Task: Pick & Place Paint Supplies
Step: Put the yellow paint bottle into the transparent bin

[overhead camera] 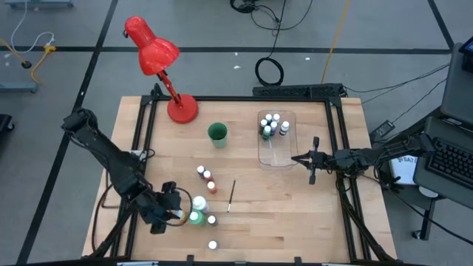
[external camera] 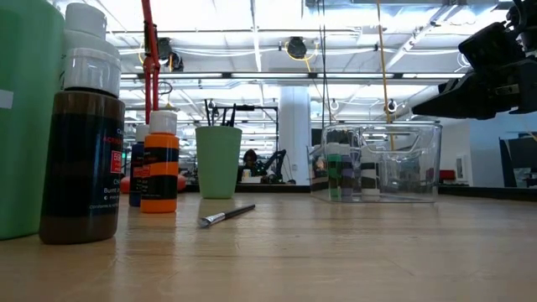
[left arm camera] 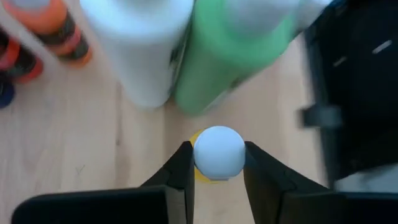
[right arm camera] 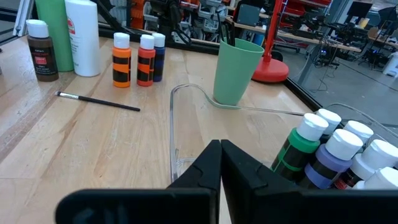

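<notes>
Brown paint bottle (external camera: 82, 126) sits closest in low view, w/ green big bottle (external camera: 25, 117) at frame edge beside it; orange bottle (external camera: 159, 164) further back, brush (external camera: 226, 216) lying flat on table (external camera: 336, 252), green cup (external camera: 218, 161) and clear tray (external camera: 382, 164) w/ bottles behind.

High view: left gripper (overhead camera: 176, 209) low at table's near-left, by white big bottle (overhead camera: 199, 203) & green one. Three small bottles (overhead camera: 205, 177) stand mid-table; brush just right of them. Tray holds approx five small bottles (overhead camera: 270, 125). Right gripper (overhead camera: 314, 159) hovers at tray's right edge. Red lamp (overhead camera: 159, 63) at far-left.

Left wrist view: left gripper fingers (left arm camera: 180, 171) clamped on yellow bottle's white cap (left arm camera: 219, 151); both big bottles just beyond it.

Right wrist view: right gripper fingers (right arm camera: 239, 165) pressed together, nothing held, over tray wall; tray's bottles beside it.
</notes>
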